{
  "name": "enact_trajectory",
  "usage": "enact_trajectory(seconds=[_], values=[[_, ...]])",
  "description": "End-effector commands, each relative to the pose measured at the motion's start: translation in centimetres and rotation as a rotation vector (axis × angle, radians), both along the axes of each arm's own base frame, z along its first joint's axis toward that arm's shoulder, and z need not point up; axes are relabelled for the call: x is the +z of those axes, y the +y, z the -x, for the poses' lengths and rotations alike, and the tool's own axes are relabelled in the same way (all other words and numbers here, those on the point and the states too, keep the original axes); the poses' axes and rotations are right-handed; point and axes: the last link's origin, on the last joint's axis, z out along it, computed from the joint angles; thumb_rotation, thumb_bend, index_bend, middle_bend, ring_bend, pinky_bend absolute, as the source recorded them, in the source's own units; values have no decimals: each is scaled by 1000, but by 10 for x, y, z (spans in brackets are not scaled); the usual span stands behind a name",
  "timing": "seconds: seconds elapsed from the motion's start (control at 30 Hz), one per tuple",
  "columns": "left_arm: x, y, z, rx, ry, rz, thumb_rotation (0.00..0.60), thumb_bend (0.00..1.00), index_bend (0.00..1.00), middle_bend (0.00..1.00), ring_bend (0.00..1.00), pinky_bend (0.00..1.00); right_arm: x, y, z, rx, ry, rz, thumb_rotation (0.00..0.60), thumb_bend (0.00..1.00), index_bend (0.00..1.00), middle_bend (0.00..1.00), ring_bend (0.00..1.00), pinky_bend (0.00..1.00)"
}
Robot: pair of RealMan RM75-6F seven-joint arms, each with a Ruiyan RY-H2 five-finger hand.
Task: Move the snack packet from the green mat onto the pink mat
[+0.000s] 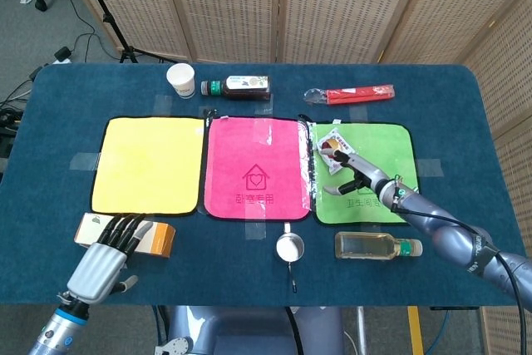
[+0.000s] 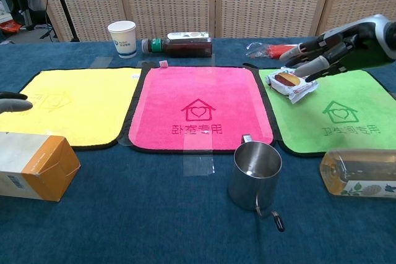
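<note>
Snack packet on green mat, just under open, empty right hand.

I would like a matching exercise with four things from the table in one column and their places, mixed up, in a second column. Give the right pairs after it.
Things:
1. snack packet
2. paper cup
3. metal cup
4. cardboard box

Places:
A. in front of the pink mat
B. on the green mat
C. in front of the yellow mat
D. behind the yellow mat, near the dark bottle

Pairs: 1-B, 2-D, 3-A, 4-C
</note>
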Motion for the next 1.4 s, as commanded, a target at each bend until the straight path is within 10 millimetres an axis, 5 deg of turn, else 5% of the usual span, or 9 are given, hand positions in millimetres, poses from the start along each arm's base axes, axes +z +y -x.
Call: enact_trajectory(seconds=[0.03, 0.53, 0.93, 1.4], values=[[0, 0, 0, -2, 0, -1, 600, 73, 0, 0, 0, 0, 5, -1, 2, -11, 2, 12, 600, 369, 90, 0, 0, 0], [-2, 0, 0, -3, 6, 1, 600, 74, 0, 0, 0, 0, 3, -27, 26, -97, 42, 60, 600, 372, 90, 0, 0, 0], [-5, 1, 1, 3, 11, 9, 600, 73, 0, 0, 0, 0, -9, -54, 20, -100, 57, 81, 600, 369, 90, 0, 0, 0], [-8, -3, -1, -8, 12, 28, 600, 74, 0, 0, 0, 0, -15, -58, 29, -119, 69, 64, 600, 387, 90, 0, 0, 0]])
